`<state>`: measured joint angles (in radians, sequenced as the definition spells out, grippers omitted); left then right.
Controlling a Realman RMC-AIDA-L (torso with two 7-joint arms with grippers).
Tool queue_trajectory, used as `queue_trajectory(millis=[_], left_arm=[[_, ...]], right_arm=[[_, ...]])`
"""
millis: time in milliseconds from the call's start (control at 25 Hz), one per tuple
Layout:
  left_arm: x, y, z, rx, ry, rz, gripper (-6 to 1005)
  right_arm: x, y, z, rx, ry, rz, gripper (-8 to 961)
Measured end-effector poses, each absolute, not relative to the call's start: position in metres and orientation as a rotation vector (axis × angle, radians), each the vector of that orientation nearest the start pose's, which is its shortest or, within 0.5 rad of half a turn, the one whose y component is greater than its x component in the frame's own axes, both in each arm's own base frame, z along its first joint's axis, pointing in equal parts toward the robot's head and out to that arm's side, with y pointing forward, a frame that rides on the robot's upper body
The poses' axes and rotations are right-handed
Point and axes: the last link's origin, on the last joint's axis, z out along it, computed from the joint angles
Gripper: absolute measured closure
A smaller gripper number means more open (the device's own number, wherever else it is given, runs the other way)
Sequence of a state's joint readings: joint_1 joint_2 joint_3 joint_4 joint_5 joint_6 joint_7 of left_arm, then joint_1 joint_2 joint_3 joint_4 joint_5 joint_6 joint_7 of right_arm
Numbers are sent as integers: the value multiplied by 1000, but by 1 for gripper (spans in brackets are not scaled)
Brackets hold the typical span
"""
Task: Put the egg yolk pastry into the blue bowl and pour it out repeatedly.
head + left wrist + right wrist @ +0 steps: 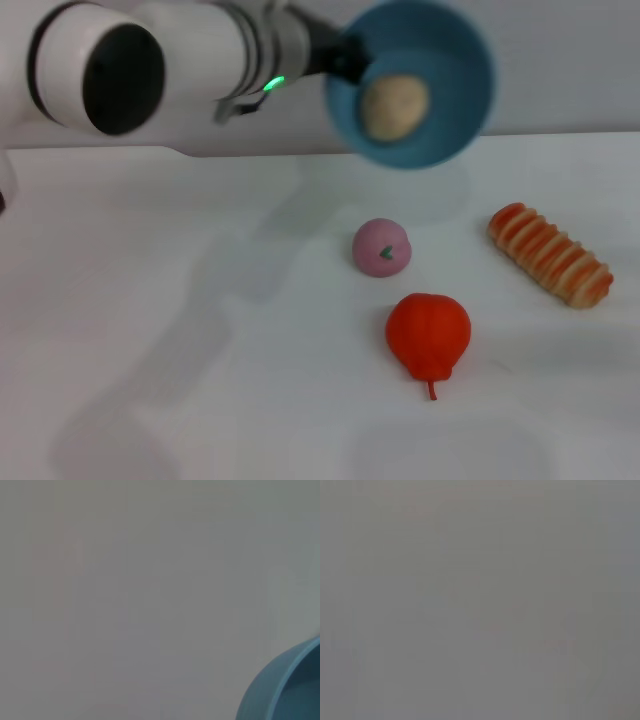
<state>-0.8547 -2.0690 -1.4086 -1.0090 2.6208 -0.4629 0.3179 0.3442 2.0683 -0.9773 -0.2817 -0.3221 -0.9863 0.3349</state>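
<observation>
In the head view the blue bowl (455, 60) hangs in the air above the back of the table, tilted so that its opening faces me. The egg yolk pastry (394, 107), a pale beige lump, lies inside it against the lower wall. My left gripper (345, 58) is shut on the bowl's rim on its left side, and the white left arm reaches in from the upper left. The left wrist view shows only a piece of the blue bowl (280, 690) in one corner. My right gripper is out of view, and the right wrist view shows plain grey.
On the white table (150, 300) below the bowl sits a pink ball with a green mark (381, 248). A red pear-shaped fruit (428, 335) lies in front of it. An orange-striped bread roll (549, 254) lies at the right.
</observation>
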Motion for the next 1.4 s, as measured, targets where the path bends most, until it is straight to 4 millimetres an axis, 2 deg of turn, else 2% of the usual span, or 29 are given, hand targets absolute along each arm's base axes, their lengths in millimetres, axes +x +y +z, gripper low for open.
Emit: queue_trajectory(millis=[280,480,600,840,1120,1400], left_arm=[[-31,445,-67,-2240,-143,-378,1001],[-14,437,-75,-2234,-32,-458,1001],[-5,427,-79,-2196,75,-568,1001],[3,417,-79,-2127,174,-713,1001],[11,418,-86,-2132,239,-710,1000],[20,417,-79,-2055,374,-714,1001]], right_arm=[[388,327,56,-1380,660,586,422],[386,329,54,-1386,658,590,420],[385,330,54,-1388,658,591,420],[385,331,54,-1387,660,596,421],[384,331,54,-1388,659,596,422],[384,333,53,-1395,661,590,421]])
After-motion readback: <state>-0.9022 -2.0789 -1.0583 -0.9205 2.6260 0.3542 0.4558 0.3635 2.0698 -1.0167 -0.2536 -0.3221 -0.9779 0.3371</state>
